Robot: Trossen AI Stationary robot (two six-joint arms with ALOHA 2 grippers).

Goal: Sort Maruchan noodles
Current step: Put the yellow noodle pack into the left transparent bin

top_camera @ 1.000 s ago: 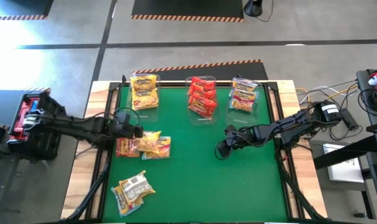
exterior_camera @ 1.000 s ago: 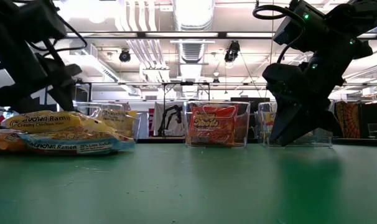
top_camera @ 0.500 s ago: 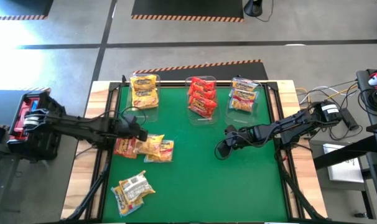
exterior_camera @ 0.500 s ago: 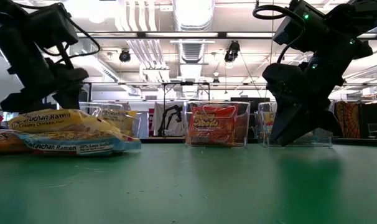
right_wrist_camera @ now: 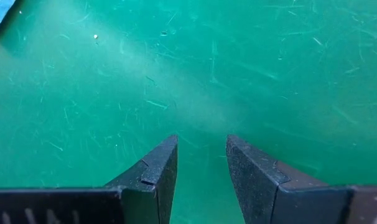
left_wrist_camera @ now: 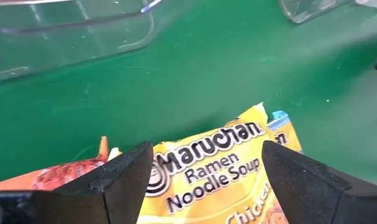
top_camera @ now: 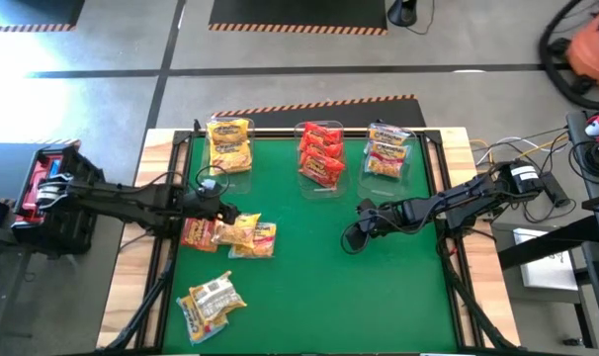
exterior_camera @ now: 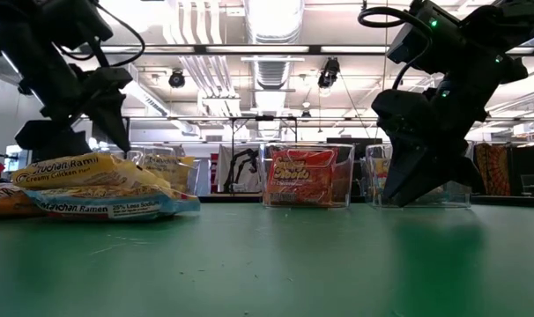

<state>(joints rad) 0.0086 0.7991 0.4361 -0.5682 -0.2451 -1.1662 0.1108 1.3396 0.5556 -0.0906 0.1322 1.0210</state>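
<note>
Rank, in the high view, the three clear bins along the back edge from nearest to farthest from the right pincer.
From the right pincer, idle over bare mat right of centre:
1. Bin of pale multicoloured packets, back right.
2. Bin of red packets, back centre; only a little farther than the first.
3. Bin of yellow packets, back left, clearly farthest.

The left gripper (top_camera: 223,209) has crept along the counter over the loose pile, so the yellow Maruchan packet (left_wrist_camera: 218,174) now lies between its wide-open jaws; the pile (top_camera: 230,234) has shifted slightly. An orange round object (top_camera: 582,49) has appeared beyond the counter.
</note>
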